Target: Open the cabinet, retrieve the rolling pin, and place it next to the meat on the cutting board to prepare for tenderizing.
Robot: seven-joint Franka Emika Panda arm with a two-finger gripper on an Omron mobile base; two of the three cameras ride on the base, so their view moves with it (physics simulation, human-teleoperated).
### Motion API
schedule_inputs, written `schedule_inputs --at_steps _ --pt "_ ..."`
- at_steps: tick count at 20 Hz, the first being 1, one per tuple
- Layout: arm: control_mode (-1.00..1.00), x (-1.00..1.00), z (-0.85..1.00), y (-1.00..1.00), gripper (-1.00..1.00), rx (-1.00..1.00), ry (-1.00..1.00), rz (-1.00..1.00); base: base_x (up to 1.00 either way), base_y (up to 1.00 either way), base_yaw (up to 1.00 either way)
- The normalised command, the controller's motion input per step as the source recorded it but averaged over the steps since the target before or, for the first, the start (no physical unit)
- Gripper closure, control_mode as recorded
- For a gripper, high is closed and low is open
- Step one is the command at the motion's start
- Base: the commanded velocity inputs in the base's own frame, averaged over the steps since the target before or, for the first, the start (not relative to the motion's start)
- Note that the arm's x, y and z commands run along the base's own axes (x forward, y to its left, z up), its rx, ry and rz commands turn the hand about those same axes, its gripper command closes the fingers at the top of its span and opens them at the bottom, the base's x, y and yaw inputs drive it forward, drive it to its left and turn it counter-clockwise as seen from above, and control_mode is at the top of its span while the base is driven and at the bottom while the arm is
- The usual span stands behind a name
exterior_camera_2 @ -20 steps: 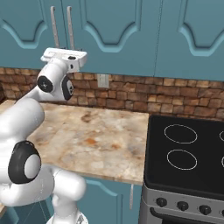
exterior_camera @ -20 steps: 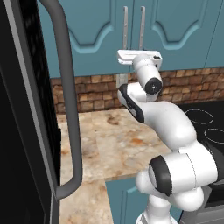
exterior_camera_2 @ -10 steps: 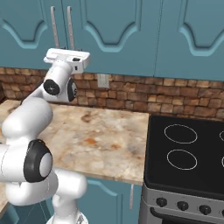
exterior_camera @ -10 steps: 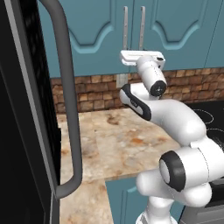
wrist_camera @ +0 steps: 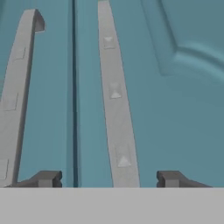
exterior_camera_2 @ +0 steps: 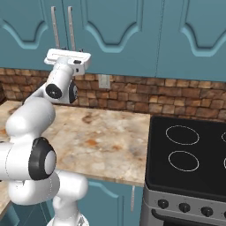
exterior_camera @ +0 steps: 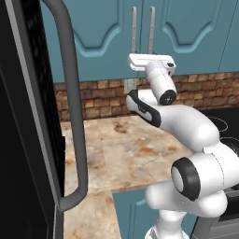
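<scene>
1. Two doors on the cabinet (exterior_camera: pixel 186 32), both shut; seam runs down between the pair of slim silver bar handles.
2. Gripper (wrist_camera: pixel 109 178) is up at those handles, pointed at the door faces. Jaws spread wide, nothing between them but air and the right-hand handle (wrist_camera: pixel 114 96), which sits inside the gap in the hand view. No contact visible on either fingertip.
3. Left-hand handle (wrist_camera: pixel 15 92) lies outside the left fingertip (wrist_camera: pixel 46 178), just across the door seam.
4. From the left base view the hand (exterior_camera: pixel 151 63) sits at the lower ends of the handles (exterior_camera: pixel 142 28), arm bent up from the lower right. Same pose from the right base view: hand (exterior_camera_2: pixel 67 57) under the handles (exterior_camera_2: pixel 62 26).
5. Counter (exterior_camera: pixel 126 149) below is mottled tan stone, brick backsplash (exterior_camera_2: pixel 145 95) behind it with a wall outlet (exterior_camera_2: pixel 104 81).
6. Black cooktop (exterior_camera_2: pixel 190 154) to the right of the counter, knobs on its front.
7. Black appliance with a thick grey handle (exterior_camera: pixel 70 107) stands at far left in the left base view.
8. Rolling pin, meat, cutting board: cannot tell where they are from these views.
</scene>
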Motion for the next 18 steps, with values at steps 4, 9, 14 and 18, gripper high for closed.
schedule_inputs --at_steps 4,9,14,18 --pt "-1.0 0.18 0.09 0.0 1.0 0.0 0.0 0.0 0.0 0.0 0.0" --pt "-1.0 0.11 0.06 0.0 1.0 0.0 0.0 0.0 0.0 0.0 0.0" --pt "-1.0 -0.02 0.0 0.0 1.0 0.0 0.0 0.0 0.0 0.0 0.0" --pt "-1.0 -0.36 0.0 0.05 1.0 0.0 -0.05 0.0 0.0 0.0 0.0"
